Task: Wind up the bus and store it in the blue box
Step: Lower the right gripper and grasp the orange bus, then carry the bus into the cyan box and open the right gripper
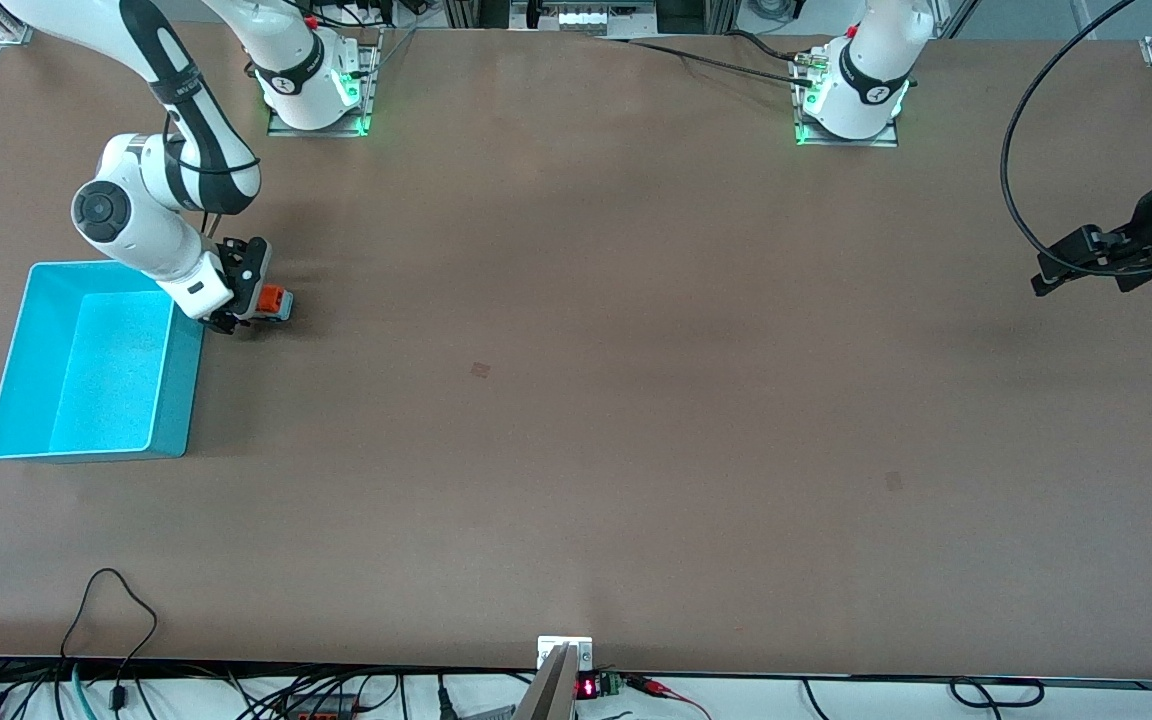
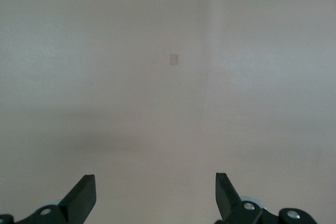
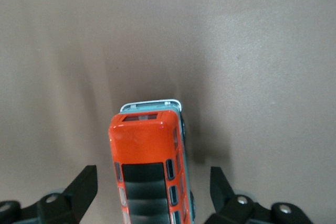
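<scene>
Beside the blue box (image 1: 171, 400), orange-red, dark-roofed bus (image 3: 149, 177).

Glossy orange bus (image 3: 149, 169) (plastic-looking), smooth cyan plastic blue box (image 1: 168, 400), matt brown table (image 1: 636, 400)

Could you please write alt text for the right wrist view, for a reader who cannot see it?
A small orange-red toy bus with dark roof panel sits on the brown table between the open black fingers of the right gripper, neither finger touching it.
</scene>
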